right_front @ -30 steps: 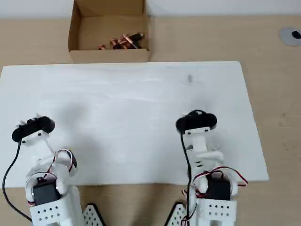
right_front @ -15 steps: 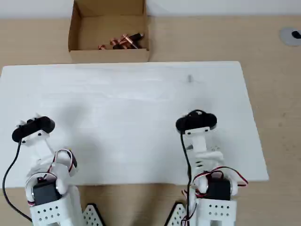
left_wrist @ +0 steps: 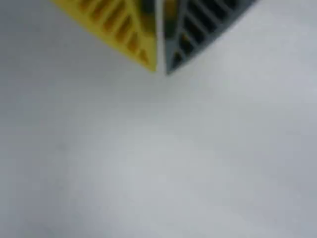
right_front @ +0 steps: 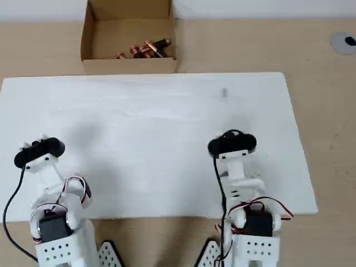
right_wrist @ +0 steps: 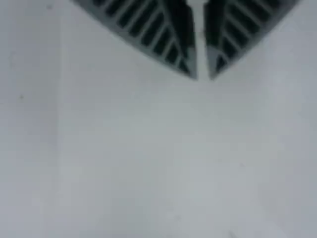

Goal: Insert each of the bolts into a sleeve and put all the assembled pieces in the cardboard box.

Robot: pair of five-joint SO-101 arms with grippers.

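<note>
The cardboard box [right_front: 89,40] stands past the far edge of the white mat, left of centre. Inside it, near its right wall, lie several copper sleeves with dark bolts [right_front: 146,49] in a small heap. Both arms are folded back at the near edge. My left gripper [left_wrist: 160,68] hangs just above the bare mat at the near left, its yellow and grey fingers shut with nothing between them. Above the mat at the near right, my right gripper [right_wrist: 200,75] is shut too, holding nothing.
The white mat [right_front: 150,122] covers most of the wooden table [right_front: 322,111]. A grey round disc [right_front: 344,42] sits at the table's far right edge. The arm bases [right_front: 55,239] stand at the near edge.
</note>
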